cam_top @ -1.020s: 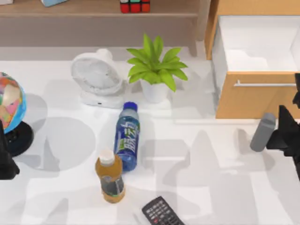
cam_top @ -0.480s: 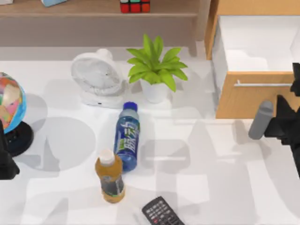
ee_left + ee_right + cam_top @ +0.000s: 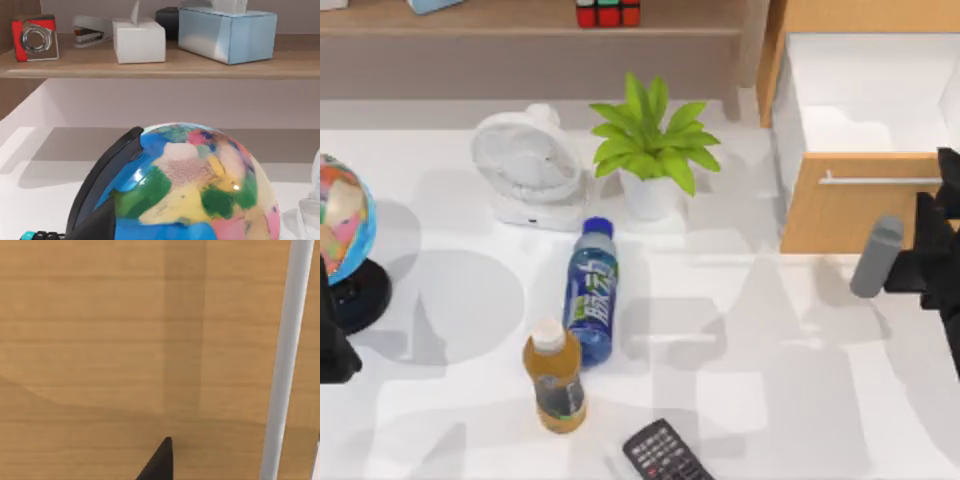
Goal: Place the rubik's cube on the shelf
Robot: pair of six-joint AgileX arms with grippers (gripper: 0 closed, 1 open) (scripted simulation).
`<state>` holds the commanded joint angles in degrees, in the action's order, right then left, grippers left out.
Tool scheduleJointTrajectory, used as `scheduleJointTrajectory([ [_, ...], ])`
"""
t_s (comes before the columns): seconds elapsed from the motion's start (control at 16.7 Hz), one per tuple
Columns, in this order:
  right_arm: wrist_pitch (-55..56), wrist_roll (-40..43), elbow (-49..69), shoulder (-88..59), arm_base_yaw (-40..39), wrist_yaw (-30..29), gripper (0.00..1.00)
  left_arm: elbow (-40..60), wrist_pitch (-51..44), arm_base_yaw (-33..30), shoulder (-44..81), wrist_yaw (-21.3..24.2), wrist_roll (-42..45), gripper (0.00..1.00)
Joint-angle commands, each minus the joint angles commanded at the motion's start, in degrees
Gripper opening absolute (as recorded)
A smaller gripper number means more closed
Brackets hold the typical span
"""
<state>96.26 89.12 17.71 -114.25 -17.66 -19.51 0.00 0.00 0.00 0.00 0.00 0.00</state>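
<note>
1. The right hand [image 3: 932, 262] is at the right edge of the surface [image 3: 770, 380], in front of the drawer [image 3: 865, 205]; I cannot tell its grip
2. The cube [image 3: 607, 12] sits on the shelf [image 3: 500, 22]
3. The left arm [image 3: 332, 335] waits beside the globe [image 3: 342, 222]

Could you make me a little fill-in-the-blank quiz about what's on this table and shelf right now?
1. The rubik's cube sits on the wooden ____.
2. The blue bottle lies on its ____ on the table.
3. Beside the white fan stands a green ____ in a white pot.
4. The drawer at the table's right side is ____.

Missing words: shelf; side; plant; open
</note>
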Motion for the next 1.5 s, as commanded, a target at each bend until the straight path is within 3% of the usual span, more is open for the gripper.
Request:
scheduleJointTrajectory([
  [0.36, 0.0, 0.0, 0.0, 0.0, 0.0, 0.0, 0.02, 0.0, 0.0, 0.0, 0.0, 0.0, 0.0, 1.00],
  [0.42, 0.0, 0.0, 0.0, 0.0, 0.0, 0.0, 0.00, 0.0, 0.0, 0.0, 0.0, 0.0, 0.0, 1.00],
  [1.02, -0.6, -0.2, 0.8, -0.3, 0.2, 0.1, 0.00, 0.0, 0.0, 0.0, 0.0, 0.0, 0.0, 1.00],
  [1.5, -9.0, -0.1, 12.9, -4.1, 3.6, 3.5, 0.00, 0.0, 0.0, 0.0, 0.0, 0.0, 0.0, 1.00],
])
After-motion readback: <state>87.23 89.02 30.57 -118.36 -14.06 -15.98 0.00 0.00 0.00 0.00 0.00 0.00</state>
